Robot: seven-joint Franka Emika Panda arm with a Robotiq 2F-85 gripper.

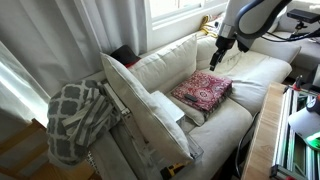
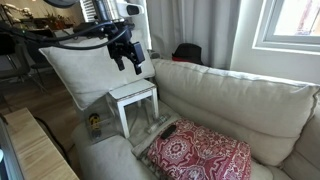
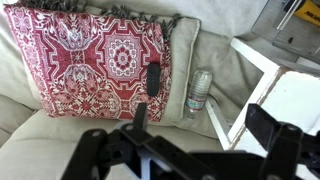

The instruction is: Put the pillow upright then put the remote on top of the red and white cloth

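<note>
The large cream pillow (image 1: 140,108) stands on its edge at the end of the sofa, and also shows in an exterior view (image 2: 82,70). The red and white cloth (image 1: 203,90) lies flat on the sofa seat (image 2: 200,155) (image 3: 95,60). The black remote (image 3: 154,78) lies on the cloth's edge nearest the pillow (image 2: 168,131). My gripper (image 3: 200,125) is open and empty. It hangs above the sofa (image 1: 220,45), beside the pillow's top (image 2: 128,60), apart from the remote.
A small white table (image 2: 135,95) stands on the sofa between pillow and cloth (image 3: 262,62). A water bottle (image 3: 199,90) lies in the seat gap beside the remote. A grey-and-white lattice blanket (image 1: 75,115) hangs over the sofa's end. A wooden desk edge (image 2: 40,150) is near.
</note>
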